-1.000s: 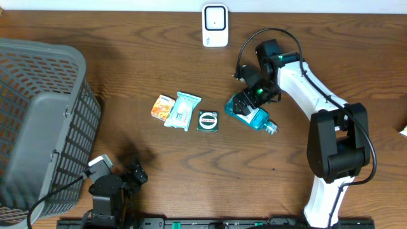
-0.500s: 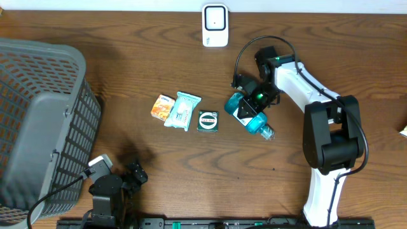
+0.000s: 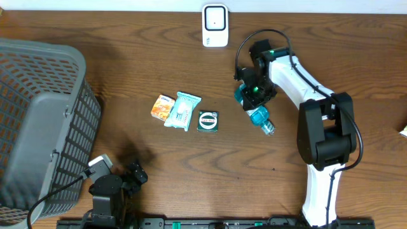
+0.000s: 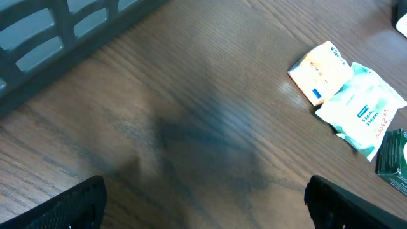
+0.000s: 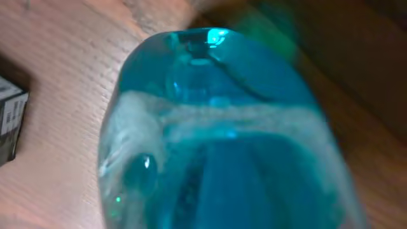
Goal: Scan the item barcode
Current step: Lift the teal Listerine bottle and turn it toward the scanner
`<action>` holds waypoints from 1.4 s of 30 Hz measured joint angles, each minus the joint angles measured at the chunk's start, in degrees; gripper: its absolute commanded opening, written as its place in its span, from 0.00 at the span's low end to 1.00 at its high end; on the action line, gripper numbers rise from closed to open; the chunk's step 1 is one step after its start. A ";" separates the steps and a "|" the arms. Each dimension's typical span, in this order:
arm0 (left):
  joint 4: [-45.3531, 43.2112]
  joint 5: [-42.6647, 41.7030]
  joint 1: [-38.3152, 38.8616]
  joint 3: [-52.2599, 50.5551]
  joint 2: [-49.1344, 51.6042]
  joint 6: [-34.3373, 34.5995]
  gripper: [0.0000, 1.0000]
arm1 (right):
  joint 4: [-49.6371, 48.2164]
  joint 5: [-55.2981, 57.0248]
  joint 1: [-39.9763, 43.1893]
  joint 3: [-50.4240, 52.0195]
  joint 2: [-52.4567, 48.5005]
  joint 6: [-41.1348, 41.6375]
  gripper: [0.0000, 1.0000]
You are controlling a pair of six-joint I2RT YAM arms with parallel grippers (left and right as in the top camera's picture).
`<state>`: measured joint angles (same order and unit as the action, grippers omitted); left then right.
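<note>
A clear blue bottle (image 3: 259,116) with a silver cap lies slanted on the table in the overhead view, cap towards the front. My right gripper (image 3: 250,94) sits over its upper end, its jaws closed round the body. The bottle (image 5: 222,140) fills the right wrist view and hides the fingers there. A white scanner (image 3: 215,25) stands at the back edge, beyond the bottle and to its left. My left gripper (image 4: 203,203) stands wide open over bare wood at the front left (image 3: 135,173), with nothing between its fingers.
An orange packet (image 3: 163,107), a teal-and-white wipes pack (image 3: 182,110) and a dark green box (image 3: 208,121) lie in a row left of the bottle. A grey mesh basket (image 3: 38,127) fills the left side. The packets (image 4: 320,72) also show in the left wrist view.
My right gripper closed on the blue bottle and moved down a little, turning the bottle more upright in the overhead view. The left arm has not moved.
</note>
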<state>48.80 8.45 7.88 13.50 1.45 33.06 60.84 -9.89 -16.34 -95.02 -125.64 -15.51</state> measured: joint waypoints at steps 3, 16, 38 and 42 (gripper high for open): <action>0.00 0.00 0.00 0.00 0.00 0.00 0.98 | -0.15 2.95 -1.46 -0.24 0.00 2.16 0.20; 0.00 0.00 0.00 0.00 0.00 0.00 0.98 | -3.56 12.24 -4.92 -0.50 -0.55 7.37 0.40; 0.00 0.00 0.00 0.00 0.00 0.00 0.98 | 2.21 7.69 -4.90 -6.29 -1.22 9.75 0.26; 0.00 0.00 0.00 0.00 0.00 0.00 0.98 | 2.34 6.78 -4.90 -6.29 -1.22 9.92 0.27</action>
<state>48.80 8.45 7.88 13.50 1.45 33.06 63.18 -3.11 -21.23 -101.32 -126.87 -5.58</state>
